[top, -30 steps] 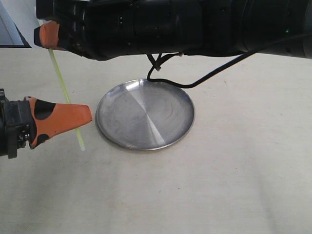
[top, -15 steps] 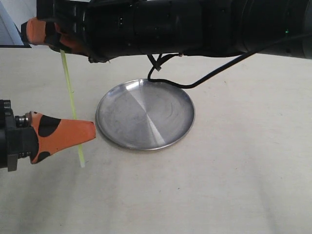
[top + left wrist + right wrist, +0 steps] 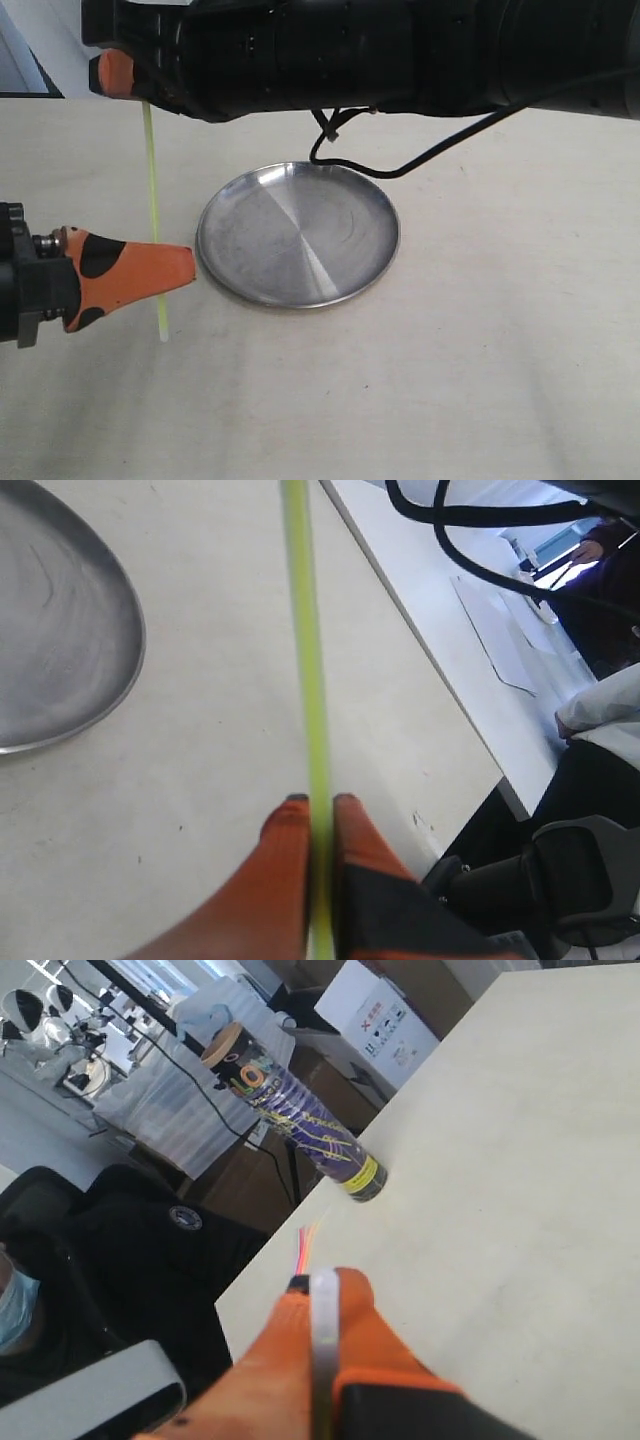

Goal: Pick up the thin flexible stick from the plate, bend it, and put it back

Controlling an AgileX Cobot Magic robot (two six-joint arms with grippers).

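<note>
Yellow-green thin plastic stick point(image 3: 152, 200), pinched by left gripper point(image 3: 182, 265) and right gripper point(image 3: 113, 72), stands straight at nine o'clock of the round steel plate point(image 3: 240, 210): bending and return remain.

**Hand closed on the stick**

At the lower middle of the frame the orange hand point(image 3: 322, 1282) pinches the pale stick point(image 3: 323, 1325), seen end-on. The cream desk point(image 3: 520, 1180) fills the right side. A purple tube point(image 3: 300, 1125) sits at the desk's edge. A white box point(image 3: 385, 1010) shows at the top and a person in black at lower left.
</note>
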